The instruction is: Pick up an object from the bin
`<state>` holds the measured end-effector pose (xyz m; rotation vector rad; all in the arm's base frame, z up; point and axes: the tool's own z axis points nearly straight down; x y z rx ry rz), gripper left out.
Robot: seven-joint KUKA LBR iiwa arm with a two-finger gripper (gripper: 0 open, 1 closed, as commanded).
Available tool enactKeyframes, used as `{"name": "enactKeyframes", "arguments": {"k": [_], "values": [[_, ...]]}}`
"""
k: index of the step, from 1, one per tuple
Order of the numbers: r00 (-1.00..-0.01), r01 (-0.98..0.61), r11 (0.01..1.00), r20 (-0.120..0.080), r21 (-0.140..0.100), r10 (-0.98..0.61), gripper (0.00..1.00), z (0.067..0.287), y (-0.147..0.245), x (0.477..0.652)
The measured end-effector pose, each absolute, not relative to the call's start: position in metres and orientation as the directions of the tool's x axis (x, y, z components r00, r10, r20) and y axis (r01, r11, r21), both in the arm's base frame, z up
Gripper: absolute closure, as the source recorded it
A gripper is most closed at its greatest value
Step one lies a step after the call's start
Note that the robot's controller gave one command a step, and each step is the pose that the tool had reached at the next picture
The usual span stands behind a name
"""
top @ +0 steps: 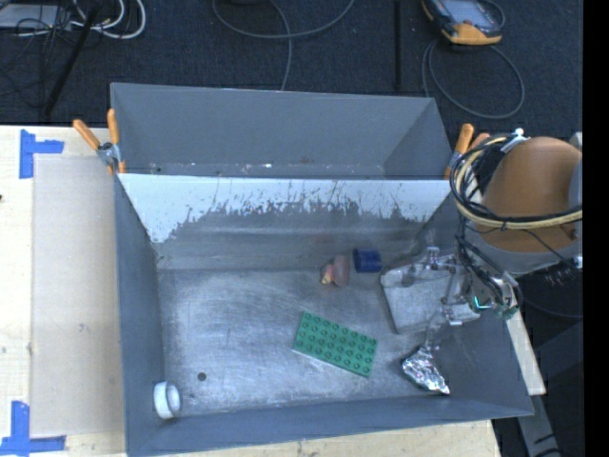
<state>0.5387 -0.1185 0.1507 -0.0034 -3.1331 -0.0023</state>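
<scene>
Camera view, from the left of the bin (285, 141): a small white cap (166, 399) lies in the near left corner, a flat green studded plate (334, 343) lies mid-floor, and a pinkish lump (334, 272) and a blue block (366, 259) sit by the far wall. Toward the right wall the gripper (440, 327) hangs just over a crumpled foil wad (425, 372) near the near right corner; whether it is spread or closed I cannot tell. The foil looks light, soft and easily crushed, so it is probably best pinched gently across its bulky middle.
</scene>
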Motion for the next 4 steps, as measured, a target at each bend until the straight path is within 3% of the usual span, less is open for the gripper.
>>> {"name": "enactKeyframes", "arguments": {"k": [1,2,3,4], "values": [[-0.999,0.049,0.999,0.000,0.004,0.049,0.00,0.072,-0.125,0.483],[-0.999,0.042,0.999,0.000,0.000,0.042,1.00,0.074,-0.125,0.483],[-1.000,-0.012,1.000,0.000,0.008,-0.012,1.00,0.072,-0.151,0.488],[-1.000,0.003,1.000,-0.008,-0.002,0.003,1.00,0.211,-0.147,0.495]]}}
